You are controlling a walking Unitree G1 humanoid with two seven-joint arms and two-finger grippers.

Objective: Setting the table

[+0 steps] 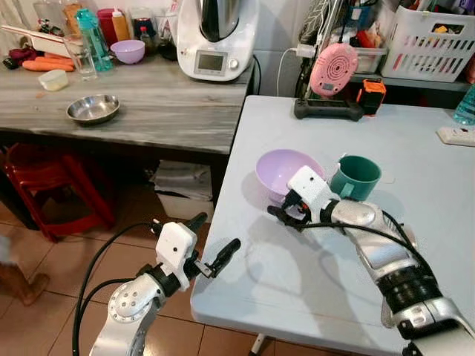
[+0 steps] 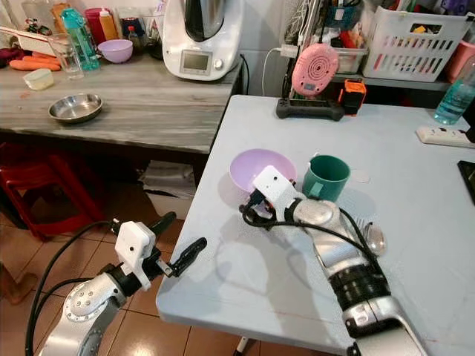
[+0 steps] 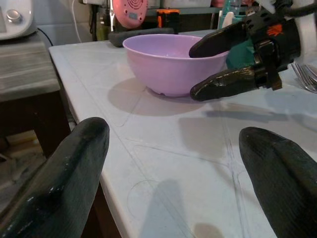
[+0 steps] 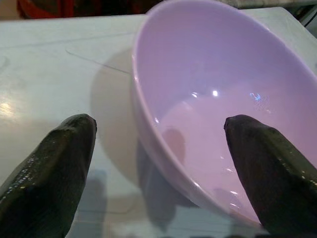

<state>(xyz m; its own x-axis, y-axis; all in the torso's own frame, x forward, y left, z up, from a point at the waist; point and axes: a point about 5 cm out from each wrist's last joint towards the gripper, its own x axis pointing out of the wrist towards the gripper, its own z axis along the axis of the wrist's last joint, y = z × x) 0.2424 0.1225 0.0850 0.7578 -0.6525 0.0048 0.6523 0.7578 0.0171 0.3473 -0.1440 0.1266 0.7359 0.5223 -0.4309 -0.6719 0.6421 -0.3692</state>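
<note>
A pale lilac plastic bowl [image 1: 282,172] stands upright on the white plastic bench [image 2: 415,222], near the bench's left edge, with a dark green plastic mug [image 1: 355,178] just beside it on the robot's right. The right end effector [image 1: 286,213] reaches over the bench to the bowl's near rim; its two black fingers [image 4: 54,168] are spread apart, one outside the bowl wall and one over the hollow, straddling the rim without closing on it. A metal fork [image 2: 364,226] and spoon [image 2: 376,239] lie on the bench just right of the right forearm, partly hidden by it.

The left end effector [image 1: 215,241] hangs off the bench's near-left corner above the tiled floor [image 1: 67,259], its fingers [image 3: 74,168] apart and holding nothing.

At the far end of the bench stand a round pink gadget [image 1: 334,69] on a black base and a small orange and black device [image 1: 371,95], with a white lattice basket [image 1: 430,44] on a shelf behind. A grey wooden counter [image 1: 156,104] to the left carries a steel bowl [image 1: 93,109], a white kitchen machine [image 1: 217,41] with a small screen, a second lilac bowl [image 1: 128,51] and bottles. No writing or brand is legible anywhere.
</note>
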